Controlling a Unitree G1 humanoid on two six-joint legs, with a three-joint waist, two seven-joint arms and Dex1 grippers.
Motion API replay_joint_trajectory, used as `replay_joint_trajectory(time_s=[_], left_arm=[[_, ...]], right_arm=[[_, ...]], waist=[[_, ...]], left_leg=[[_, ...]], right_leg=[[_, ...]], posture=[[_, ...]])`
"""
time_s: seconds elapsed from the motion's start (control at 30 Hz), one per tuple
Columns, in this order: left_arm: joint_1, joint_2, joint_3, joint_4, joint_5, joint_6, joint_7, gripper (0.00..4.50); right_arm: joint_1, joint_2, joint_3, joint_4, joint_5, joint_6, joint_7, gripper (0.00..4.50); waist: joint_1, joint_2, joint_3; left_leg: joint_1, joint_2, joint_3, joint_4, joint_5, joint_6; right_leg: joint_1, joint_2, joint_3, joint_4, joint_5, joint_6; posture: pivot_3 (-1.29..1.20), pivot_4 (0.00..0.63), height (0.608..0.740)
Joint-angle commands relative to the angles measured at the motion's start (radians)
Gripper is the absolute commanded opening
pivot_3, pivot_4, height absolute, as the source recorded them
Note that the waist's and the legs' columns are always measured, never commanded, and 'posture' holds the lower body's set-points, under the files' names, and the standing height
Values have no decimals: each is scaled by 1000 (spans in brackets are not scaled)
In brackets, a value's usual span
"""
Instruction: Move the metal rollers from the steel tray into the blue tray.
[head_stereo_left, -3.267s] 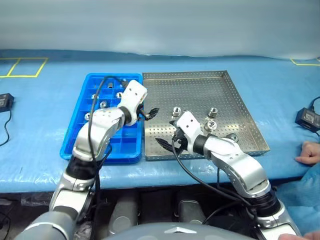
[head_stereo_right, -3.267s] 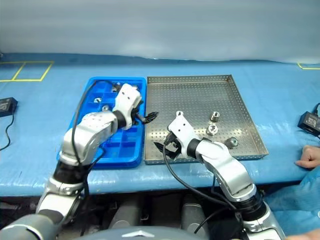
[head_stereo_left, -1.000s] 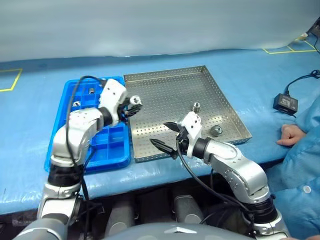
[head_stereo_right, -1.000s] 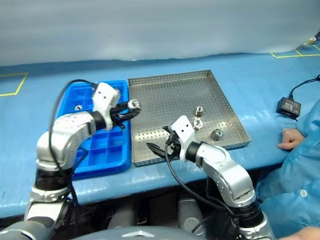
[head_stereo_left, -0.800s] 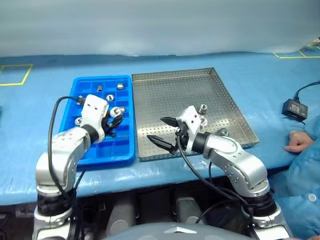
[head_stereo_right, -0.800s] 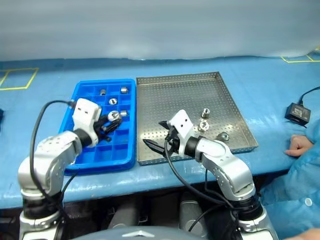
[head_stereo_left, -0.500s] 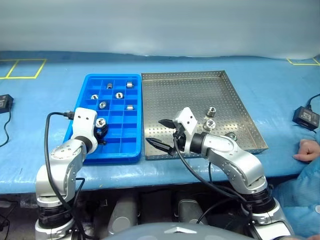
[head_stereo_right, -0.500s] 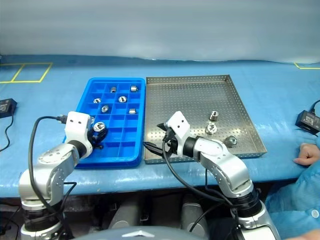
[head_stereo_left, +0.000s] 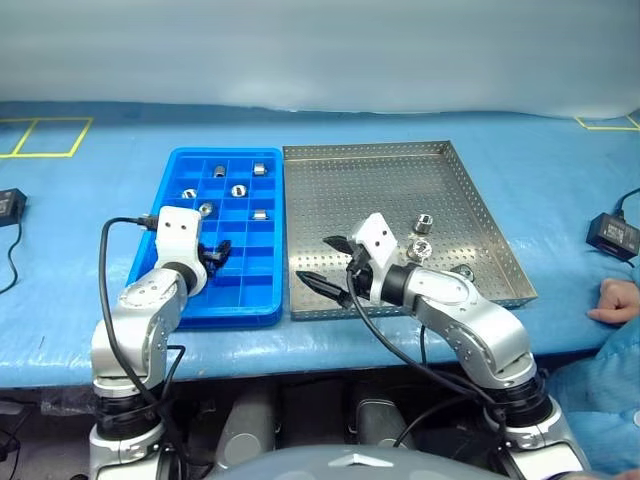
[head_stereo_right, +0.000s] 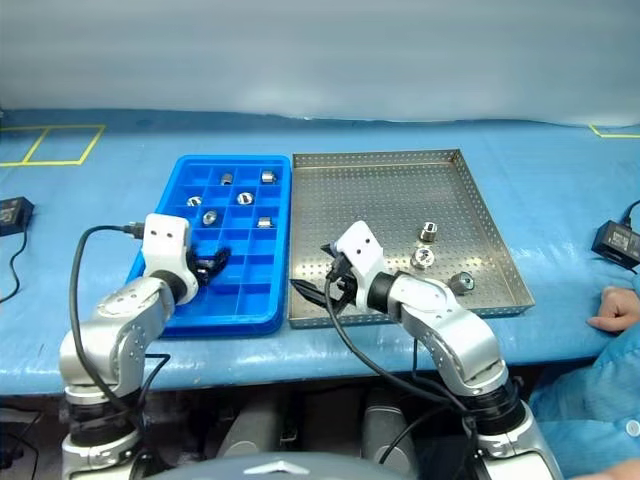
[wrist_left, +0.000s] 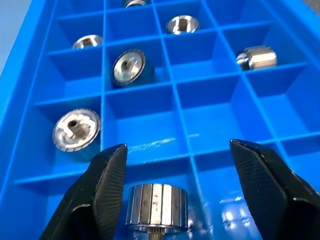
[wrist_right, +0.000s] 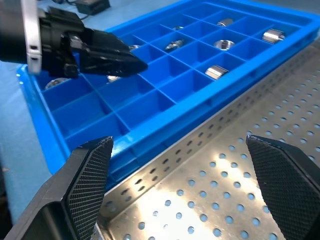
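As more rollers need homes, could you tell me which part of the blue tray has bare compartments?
The blue tray is bare along its near rows. Its far rows, holding rollers, are partly filled.

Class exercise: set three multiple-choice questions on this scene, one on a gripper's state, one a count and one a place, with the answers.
1. The left gripper, over the blue tray, is: A) open B) shut on a roller C) shut and empty.
2. Metal rollers lying in the steel tray: A) one B) six C) three.
3. The right gripper hovers over: A) the blue tray B) the steel tray's near edge C) bare table.
Answers: 1 A, its fingers stand wide apart. 2 C, three sit towards the tray's right side. 3 B, the perforated floor lies under its fingers.
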Motion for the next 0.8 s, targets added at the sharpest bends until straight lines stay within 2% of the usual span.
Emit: replay_joint_trajectory(time_s=[0.03,0.13,0.37,0.6,0.8], left_arm=[[-24,-9,-16,-58,-133,-94,-139,3560],[-26,42,-98,-57,-183,-161,-259,3560],[-95,85,-283,43,-182,-288,-379,3560],[-158,59,-397,123,-185,-343,-429,3560],[-165,69,-412,142,-187,-355,-437,3560]], right_arm=[[-7,-23,-37,-47,-36,52,-65,4500],[-30,-39,-46,-45,-105,136,-163,4500],[-88,143,-232,17,-229,287,-473,4500],[-61,257,-317,63,-286,302,-587,4500],[-58,321,-362,118,-296,255,-618,4500]], waist=[[-1,0,0],[-9,0,0],[-40,0,0],[-71,1,0],[-107,1,-1]], left_leg=[[0,0,0,0,0,0],[-1,0,1,-1,0,0],[-1,-1,2,0,1,2],[-2,-2,3,-1,0,4],[-1,-2,2,-1,0,5]], right_leg=[[0,0,0,0,1,-1],[-1,-1,0,0,2,-3],[-1,-1,0,0,1,-1],[-1,-1,1,-1,2,-2],[-1,-1,1,0,-1,1]], posture=[[-26,150,740],[-54,150,740],[-116,150,740],[-166,150,740],[-171,150,740]])
